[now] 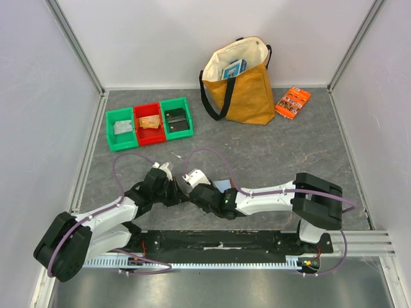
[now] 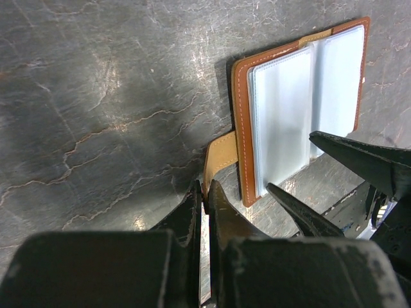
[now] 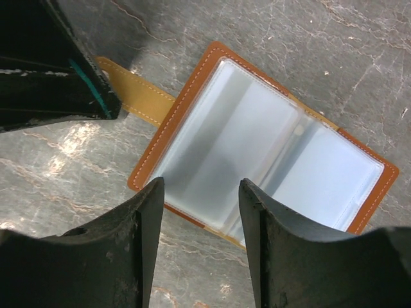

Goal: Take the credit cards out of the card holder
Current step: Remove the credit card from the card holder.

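Observation:
The brown card holder (image 2: 241, 96) lies open and flat on the table, its pale grey-blue pockets (image 3: 250, 141) facing up. No separate credit cards can be made out in the pockets. My left gripper (image 2: 205, 192) is shut on the holder's tan tab (image 2: 221, 154) at its left edge. My right gripper (image 3: 200, 189) hovers open over the holder's near edge, with nothing between its fingers. In the top view only a pale corner of the holder (image 1: 224, 185) shows beside the right wrist, and both grippers meet near the table's middle front.
Three small bins, green, red and green (image 1: 149, 123), stand at the back left. A yellow tote bag (image 1: 241, 83) stands at the back centre, with an orange packet (image 1: 293, 101) to its right. White walls close in the table on three sides.

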You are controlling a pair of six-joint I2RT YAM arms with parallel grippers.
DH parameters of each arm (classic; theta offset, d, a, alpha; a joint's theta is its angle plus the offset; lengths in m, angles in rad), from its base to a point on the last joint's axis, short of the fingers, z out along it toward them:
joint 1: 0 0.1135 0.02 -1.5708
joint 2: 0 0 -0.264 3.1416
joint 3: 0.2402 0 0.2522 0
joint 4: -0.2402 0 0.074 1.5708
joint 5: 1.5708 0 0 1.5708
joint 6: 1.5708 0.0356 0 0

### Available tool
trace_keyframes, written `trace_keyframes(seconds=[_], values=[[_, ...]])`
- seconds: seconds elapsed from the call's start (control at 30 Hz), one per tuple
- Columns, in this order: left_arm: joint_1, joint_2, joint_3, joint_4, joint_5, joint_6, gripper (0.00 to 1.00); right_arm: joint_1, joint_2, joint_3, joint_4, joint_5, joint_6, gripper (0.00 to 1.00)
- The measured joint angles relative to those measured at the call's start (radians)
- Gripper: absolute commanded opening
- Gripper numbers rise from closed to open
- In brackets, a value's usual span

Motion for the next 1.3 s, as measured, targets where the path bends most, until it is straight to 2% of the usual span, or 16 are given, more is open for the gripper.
trace_keyframes(seconds=[0.27, 0.63, 1.0, 1.17, 1.3], values=[[0.0, -0.011, -0.007, 0.005, 0.001, -0.008, 0.02, 0.006, -0.039, 0.0, 0.01, -0.019, -0.001, 0.64], [0.0, -0.019, -0.011, 0.005, 0.001, -0.01, 0.02, 0.006, 0.005, 0.0, -0.017, -0.016, -0.001, 0.66], [0.0, -0.033, -0.011, 0.0, 0.002, -0.009, 0.02, 0.006, 0.005, 0.0, -0.05, 0.074, -0.001, 0.54], [0.0, -0.05, -0.011, -0.023, 0.019, -0.009, 0.02, -0.002, 0.005, 0.0, -0.067, 0.121, -0.003, 0.42], [0.0, -0.065, -0.011, -0.042, 0.029, -0.009, 0.02, -0.033, -0.009, 0.0, -0.079, 0.132, -0.004, 0.38]])
